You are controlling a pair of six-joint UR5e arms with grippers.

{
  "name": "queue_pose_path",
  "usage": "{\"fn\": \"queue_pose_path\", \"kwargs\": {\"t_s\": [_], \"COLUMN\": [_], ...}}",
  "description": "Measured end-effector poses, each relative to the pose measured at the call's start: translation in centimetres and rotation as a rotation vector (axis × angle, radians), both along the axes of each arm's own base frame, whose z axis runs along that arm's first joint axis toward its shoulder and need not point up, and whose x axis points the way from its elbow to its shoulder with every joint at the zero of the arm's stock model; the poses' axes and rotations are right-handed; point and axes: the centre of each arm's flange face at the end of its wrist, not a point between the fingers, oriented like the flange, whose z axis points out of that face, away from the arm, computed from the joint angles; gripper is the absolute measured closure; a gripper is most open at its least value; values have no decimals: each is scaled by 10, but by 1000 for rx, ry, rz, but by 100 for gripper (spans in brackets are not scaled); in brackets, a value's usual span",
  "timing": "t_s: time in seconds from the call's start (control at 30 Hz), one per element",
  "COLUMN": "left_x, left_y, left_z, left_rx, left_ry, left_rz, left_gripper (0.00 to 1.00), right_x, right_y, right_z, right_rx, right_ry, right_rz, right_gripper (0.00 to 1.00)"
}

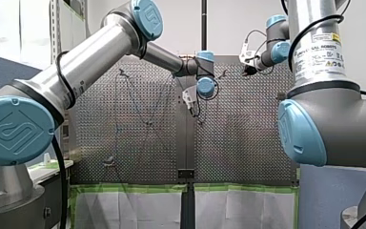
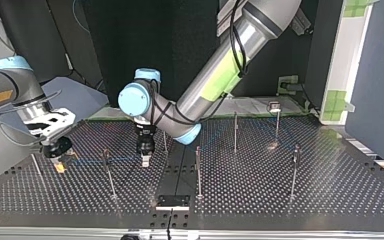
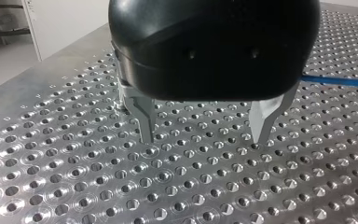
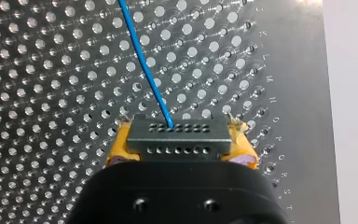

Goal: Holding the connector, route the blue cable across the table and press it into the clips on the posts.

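1. The connector [image 4: 176, 145] is a flat grey rectangular block with 2 rows of small round holes. It sits clamped between the yellow pads [image 4: 121, 147] of my right gripper [image 4: 181, 135], low over the table [image 4: 51, 93].
2. The blue cable [image 4: 144, 60] is thin and smooth. It leaves the middle of the connector's far row of holes and runs straight away from the gripper over the plate.
3. In the top view this gripper is at the left, and the cable goes from it toward a slim upright post [image 2: 109, 175]. The post has a small dark clip near its top, but I cannot tell whether the cable sits in it.
4. My left gripper [image 3: 204, 137] has a rounded, glossy black housing and 2 tapered bare-metal fingers [image 3: 144, 116]. They are spread apart with nothing between them, tips just above the plate, and the cable passes beside them.
5. The table is a metal plate with a regular grid of countersunk holes. Stamped letters [image 4: 272, 100] run along 1 edge.
6. More thin metal posts stand across the plate in the top view, such as [image 2: 198, 172] and [image 2: 294, 172].
7. In the front view the cable shows only as faint thin lines, and in the right wrist view the gripper's black housing hides the near side of the connector.
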Motion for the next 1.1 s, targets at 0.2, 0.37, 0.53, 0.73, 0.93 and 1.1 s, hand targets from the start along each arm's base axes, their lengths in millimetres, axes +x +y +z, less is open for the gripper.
{"fn": "queue_pose_path", "kwargs": {"t_s": [0.2, 0.37, 0.53, 0.73, 0.93, 1.1], "left_x": [0, 0, 0, 0, 0, -3], "left_y": [0, 0, 0, 0, 0, -1], "left_z": [0, 0, 0, 0, 0, 0], "left_rx": [0, 0, 0, 0, 0, 1], "left_ry": [0, 1, 0, 0, 1, 3], "left_rz": [0, 0, -1, 0, 0, 0], "left_gripper": [0, 0, 0, 0, 0, 0], "right_x": [0, -8, -11, -10, -10, -10], "right_y": [0, -8, -19, -23, -23, -23], "right_z": [0, -18, -45, -57, -58, -58], "right_rx": [0, 17, 37, 26, 20, 20], "right_ry": [0, 20, 61, 107, 118, 118], "right_rz": [0, -9, -10, -5, -3, -4], "right_gripper": [100, 100, 100, 100, 100, 100]}}
